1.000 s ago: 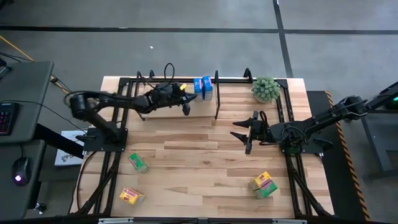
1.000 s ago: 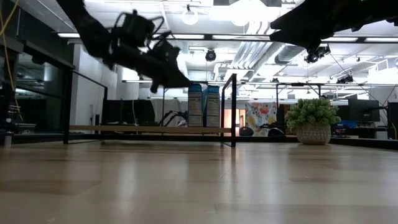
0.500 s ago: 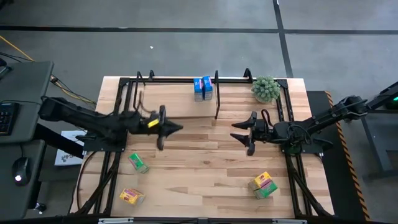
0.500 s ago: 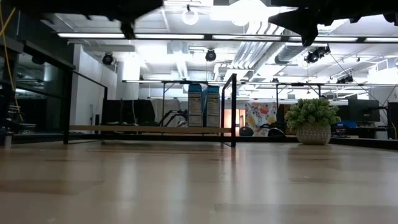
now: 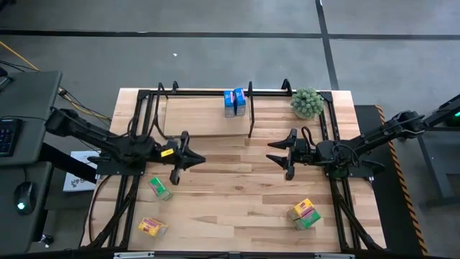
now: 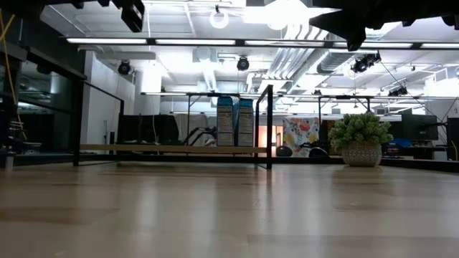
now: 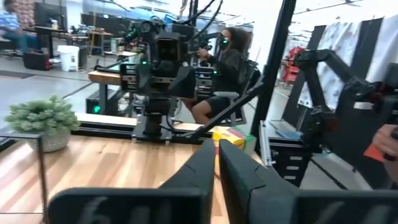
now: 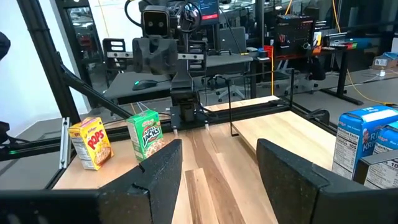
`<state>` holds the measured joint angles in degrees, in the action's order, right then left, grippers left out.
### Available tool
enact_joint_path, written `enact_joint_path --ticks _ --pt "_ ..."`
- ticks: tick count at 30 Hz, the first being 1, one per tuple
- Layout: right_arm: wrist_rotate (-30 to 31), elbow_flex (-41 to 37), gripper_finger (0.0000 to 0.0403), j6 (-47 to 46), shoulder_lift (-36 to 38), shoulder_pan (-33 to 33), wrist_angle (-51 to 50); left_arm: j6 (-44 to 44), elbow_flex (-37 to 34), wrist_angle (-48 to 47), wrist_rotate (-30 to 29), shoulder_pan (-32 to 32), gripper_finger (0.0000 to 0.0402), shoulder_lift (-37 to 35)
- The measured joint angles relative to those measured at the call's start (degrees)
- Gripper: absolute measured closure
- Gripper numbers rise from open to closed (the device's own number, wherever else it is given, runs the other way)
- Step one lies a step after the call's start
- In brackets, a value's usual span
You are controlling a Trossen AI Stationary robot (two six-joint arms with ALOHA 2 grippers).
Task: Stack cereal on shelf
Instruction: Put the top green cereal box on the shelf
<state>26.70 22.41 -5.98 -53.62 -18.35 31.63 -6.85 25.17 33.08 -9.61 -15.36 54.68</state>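
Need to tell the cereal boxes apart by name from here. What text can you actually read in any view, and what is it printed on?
"POPS": on the yellow box, right wrist view.
Green box: it carries a logo, "JACKS", right wrist view.
Blue boxes on the shelf: "KRI" on one, right wrist view.
Stacked boxes: too small in the high view.

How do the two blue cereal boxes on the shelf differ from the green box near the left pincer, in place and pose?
The blue boxes stand upright, side by side, on the shelf at the table's far edge; the green box stands upright but askew on the bare tabletop, near side. The blue boxes are a touching pair; the green box is alone, close to the left pincer. No pincer holds either.
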Motion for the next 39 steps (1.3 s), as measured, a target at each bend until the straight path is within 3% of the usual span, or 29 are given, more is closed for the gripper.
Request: enact_joint_path --ticks 10,14,18,22,29,33,39 --pt "-0.2 0.0 0.0203 0.0 0.0 0.0 0.0 0.5 0.0 -0.3 -0.9 4.0 0.0226 0.0" --pt "-0.2 0.0 0.0203 0.0 0.0 0.0 0.0 -2.2 1.4 -3.9 6.5 5.7 0.0176 0.0" --pt "-0.2 0.0 0.0203 0.0 0.0 0.0 0.0 -7.6 7.9 -15.8 12.4 4.9 0.0157 0.1" --pt "-0.1 0.0 0.0203 0.0 0.0 0.0 0.0 -10.4 18.0 -35.7 12.4 -2.0 0.0155 1.7" --pt "-0.1 0.0 0.0203 0.0 0.0 0.0 -0.9 -18.6 31.9 -66.8 0.1 -20.9 0.0155 9.9" --pt "0.1 0.0 0.0203 -1.0 0.0 0.0 -2.3 -19.2 33.2 -76.5 -2.9 -29.0 0.0155 13.9" --pt "0.0 0.0 0.0203 -1.5 0.0 0.0 -2.8 -11.3 33.1 -81.7 -3.1 -33.1 0.0155 17.5"
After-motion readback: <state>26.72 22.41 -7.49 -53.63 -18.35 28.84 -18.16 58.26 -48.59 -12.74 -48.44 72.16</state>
